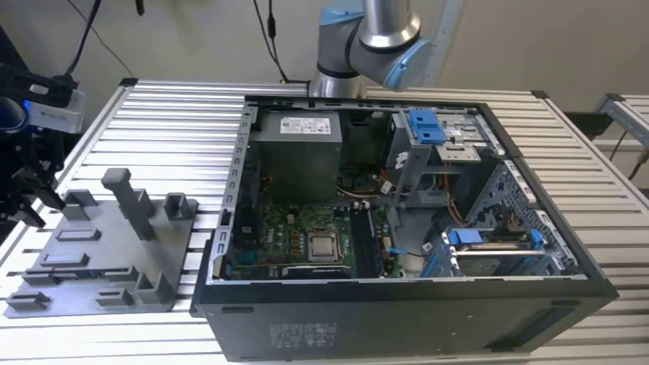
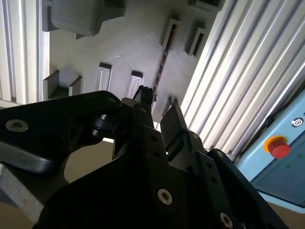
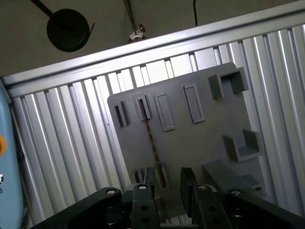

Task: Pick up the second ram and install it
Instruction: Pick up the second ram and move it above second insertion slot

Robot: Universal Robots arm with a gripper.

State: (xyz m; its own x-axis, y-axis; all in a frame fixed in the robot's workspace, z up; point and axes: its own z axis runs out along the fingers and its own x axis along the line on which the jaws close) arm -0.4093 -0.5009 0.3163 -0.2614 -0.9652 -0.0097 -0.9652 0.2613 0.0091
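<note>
1 ram [image 3: 151, 143] (edge-on) lies just beyond the claw [image 3: 167, 175].

The flat plastic fixture tray [image 1: 90, 266] is one even matte grey, posts included. In its slot, the long thin circuit-board stick [image 3: 151, 140] reads dark green-black, flecked with small paler dots along its edge. Under the tray, the ribbed aluminium desk [image 1: 163, 122] is silver-white, striped by parallel bright ridges and shadowed grooves. Over the tray, the metal pincer [image 3: 167, 176] is black with silvery screw heads. To the exterior view's right of the tray, the boxy computer case [image 1: 406, 319] is black and holds a green motherboard [image 1: 289, 232] and bright blue plastic clips [image 1: 426, 125]. Beyond it, the robot arm [image 1: 381, 30] is silver with pale blue joint caps. Off the desk's edge near the tray, a round red button [image 2: 279, 147] sits in a yellow ring on a pale blue box [image 2: 271, 167].
</note>
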